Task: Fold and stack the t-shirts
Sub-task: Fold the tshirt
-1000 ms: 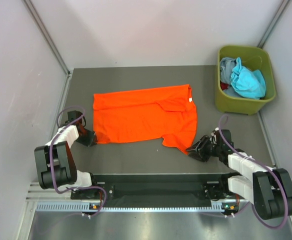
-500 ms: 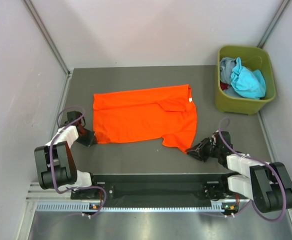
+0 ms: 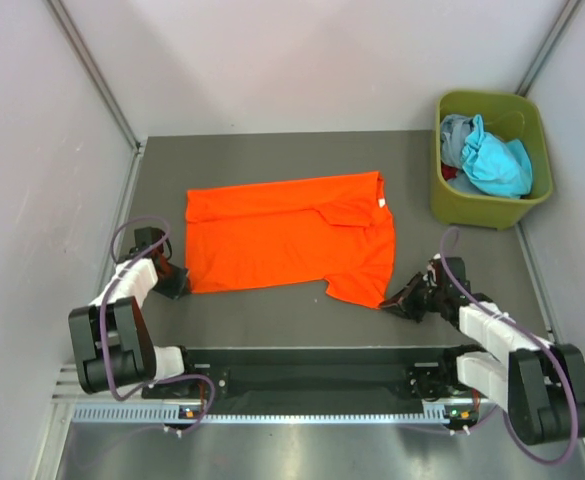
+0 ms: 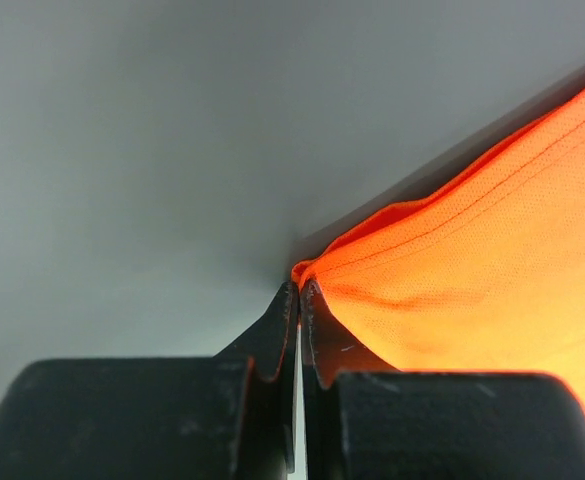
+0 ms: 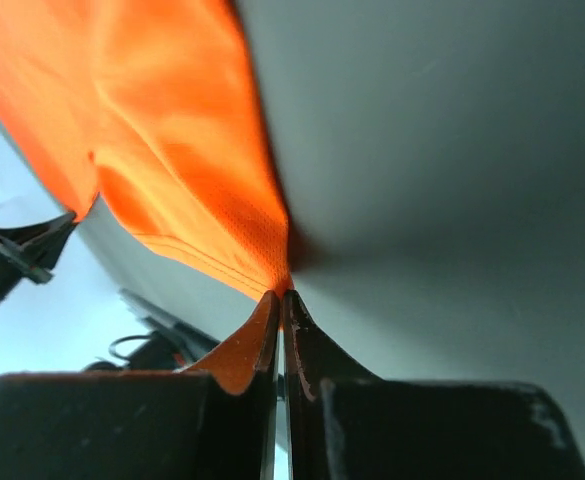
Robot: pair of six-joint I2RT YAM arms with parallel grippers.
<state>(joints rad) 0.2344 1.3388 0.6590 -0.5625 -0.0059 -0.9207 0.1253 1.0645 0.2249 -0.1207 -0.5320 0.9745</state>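
Note:
A bright orange t-shirt (image 3: 287,235) with a small white neck label (image 3: 381,200) lies spread on the dark table. My left gripper (image 3: 180,283) is shut on the shirt's near-left hem corner (image 4: 307,270). My right gripper (image 3: 390,300) is shut on the shirt's near-right corner (image 5: 272,270), by the sleeve. Both grippers stay low at table level. A teal-blue t-shirt (image 3: 497,160) and a grey t-shirt (image 3: 455,135) lie bunched in the olive-green bin (image 3: 487,210).
The bin stands at the back right against the right wall. Grey walls close the table on the left, back and right. The rail with the arm bases (image 3: 312,385) runs along the near edge.
My left gripper has drawn the near-left corner slightly toward the near edge. My right gripper has closed on its corner. The shirt's near edge lies flatter.

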